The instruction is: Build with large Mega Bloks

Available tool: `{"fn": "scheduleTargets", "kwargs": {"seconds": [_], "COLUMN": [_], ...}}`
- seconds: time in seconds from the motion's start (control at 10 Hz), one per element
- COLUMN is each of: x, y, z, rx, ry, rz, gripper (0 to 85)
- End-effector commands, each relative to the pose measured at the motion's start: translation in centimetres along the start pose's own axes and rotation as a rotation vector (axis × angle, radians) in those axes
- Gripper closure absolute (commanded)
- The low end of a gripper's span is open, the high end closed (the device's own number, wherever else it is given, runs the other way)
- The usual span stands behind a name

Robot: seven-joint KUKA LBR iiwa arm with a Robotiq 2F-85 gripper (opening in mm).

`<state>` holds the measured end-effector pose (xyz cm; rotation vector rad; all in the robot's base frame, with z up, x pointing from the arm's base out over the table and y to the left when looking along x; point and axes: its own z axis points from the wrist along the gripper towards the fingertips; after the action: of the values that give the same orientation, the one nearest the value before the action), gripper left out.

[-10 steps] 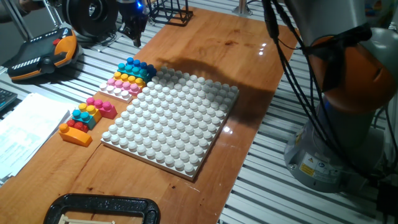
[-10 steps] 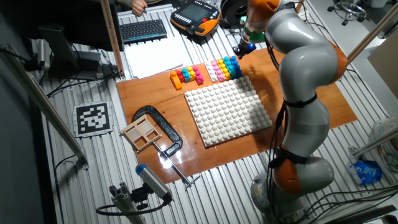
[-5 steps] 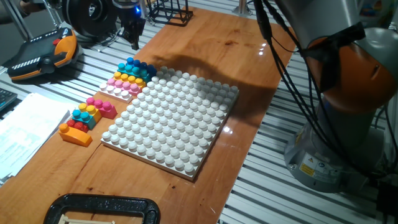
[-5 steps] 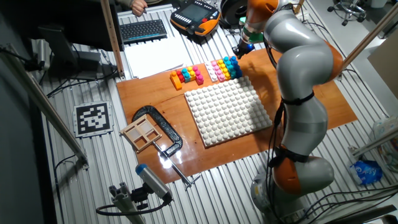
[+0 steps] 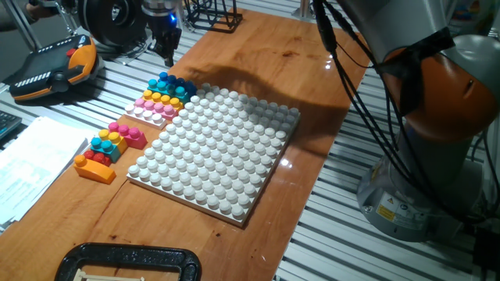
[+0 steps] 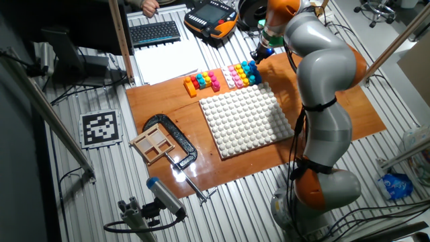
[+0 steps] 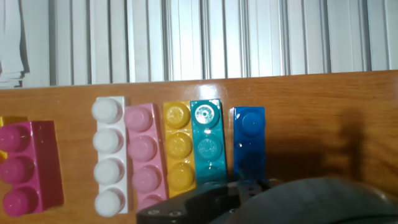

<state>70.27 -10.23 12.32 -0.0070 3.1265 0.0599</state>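
Polished reddish-brown wood forms the table (image 5: 258, 55), a board lying on a bench of ribbed metal slats. Near its far-left corner, 5 elongated Mega Bloks lie side by side, touching or nearly touching, their long axes all parallel. In the hand view they read, left to right: a white brick (image 7: 109, 155), a pink brick (image 7: 143, 155), a yellow-orange brick (image 7: 179, 149), a cyan brick (image 7: 208, 143) and a dark blue brick (image 7: 250, 143). Each lies flat with its round studs facing up, one short end pointing toward the table edge and the slats beyond. In one fixed view the row sits just beside a corner of the large square white baseplate (image 5: 219, 148), which fills the middle of the table. Farther along the same edge stands a separate cluster of bricks (image 5: 108, 147) in magenta, cyan, yellow, red and orange; a magenta brick (image 7: 28, 168) from it shows at the left of the hand view. The gripper (image 5: 166, 53) hangs above the far end of the row, clear of the bricks, carried by a grey and orange arm (image 6: 322, 74). Whether its jaws are spread or closed cannot be told. Around the table are a keyboard (image 6: 154, 31), sheets of paper (image 5: 31, 164), an orange and black handheld controller (image 5: 55, 66), a black clamp (image 6: 176, 142) and a printed square marker (image 6: 101, 128).
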Motion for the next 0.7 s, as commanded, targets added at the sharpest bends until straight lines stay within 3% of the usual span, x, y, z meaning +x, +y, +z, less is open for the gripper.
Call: {"fn": "scheduleTargets", "kwargs": {"seconds": [0.0,0.1,0.2,0.6], "x": [0.0,0.1,0.1,0.6], "y": [-0.2,-0.3,-0.3,-0.4], "z": [0.4,0.7,0.7,1.6], "rx": [-0.008,-0.008,-0.005,0.003], "ry": [0.000,0.003,0.009,-0.006], "rz": [0.000,0.000,0.000,0.019], "gripper": [68.0,68.0,51.0,51.0]}}
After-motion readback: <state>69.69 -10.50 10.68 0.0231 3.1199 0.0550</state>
